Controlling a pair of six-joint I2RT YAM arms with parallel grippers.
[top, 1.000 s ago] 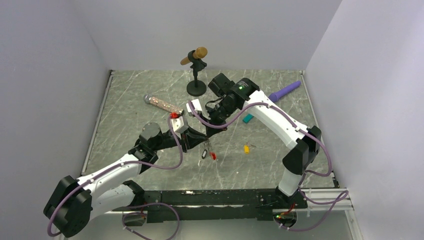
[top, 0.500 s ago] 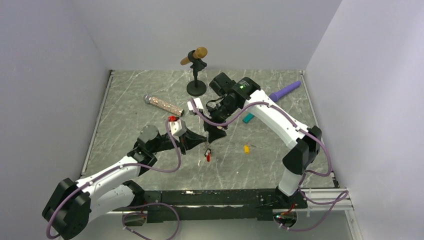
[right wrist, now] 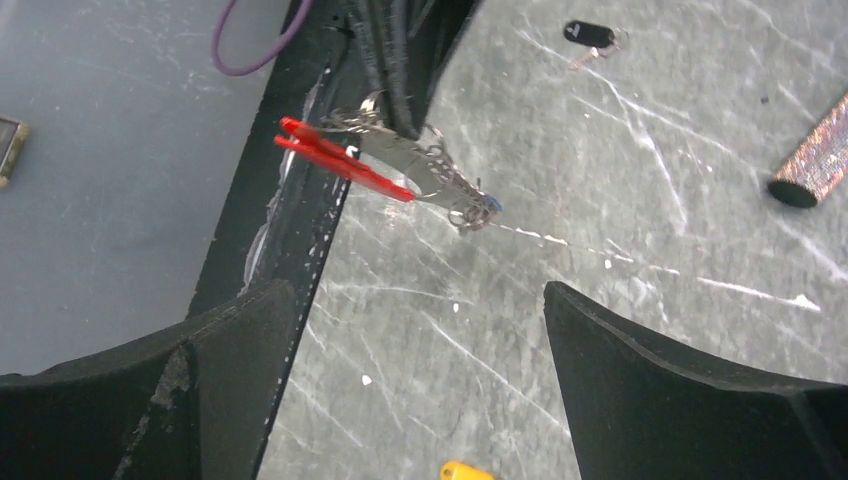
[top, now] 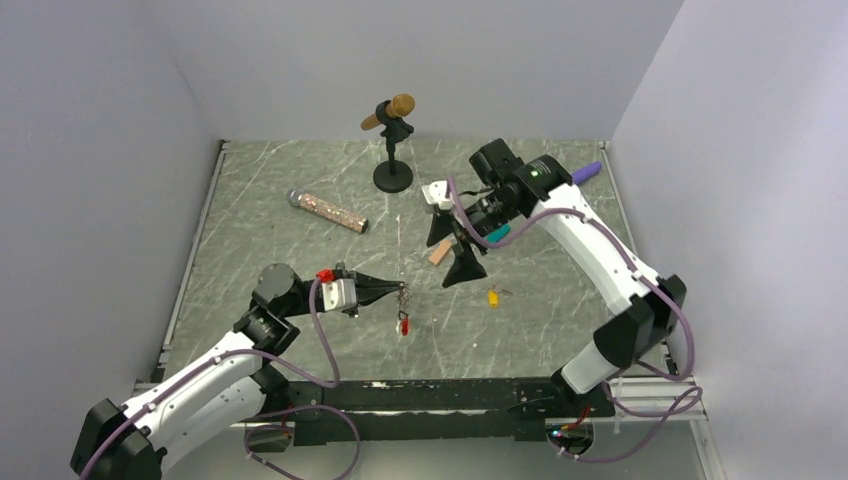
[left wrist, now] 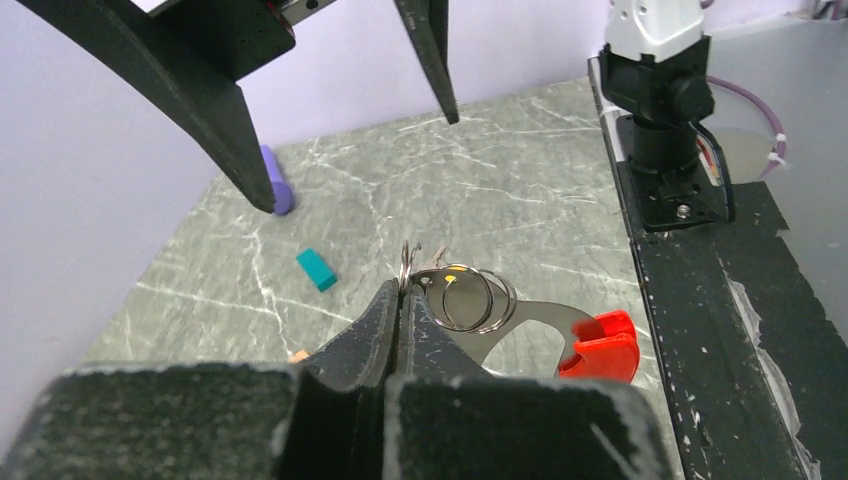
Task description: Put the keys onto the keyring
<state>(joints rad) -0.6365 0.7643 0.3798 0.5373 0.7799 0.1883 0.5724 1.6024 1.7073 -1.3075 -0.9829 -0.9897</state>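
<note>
My left gripper (top: 398,290) is shut on the keyring (top: 403,318), which hangs off its tip above the table. In the left wrist view the pads (left wrist: 385,318) pinch one silver ring, and the other rings (left wrist: 470,297) and red fob (left wrist: 600,345) hang to the right. My right gripper (top: 452,256) stands wide open, apart from the keyring, to its right. From the right wrist the keyring (right wrist: 400,165) shows a speck of blue at its chain end. A yellow key (top: 493,297) and a black key (right wrist: 590,33) lie loose on the table.
A salmon block (top: 440,252) lies under the right gripper and a teal block (left wrist: 318,269) just behind it. A purple stick (top: 588,172) sits at the back right. A microphone on a stand (top: 392,140) is at the back, with a glitter microphone (top: 328,210) to its left.
The right gripper has opened, let go near the keyring and drawn back to the right. The left gripper has shut on the ring and carried it toward the near edge.
</note>
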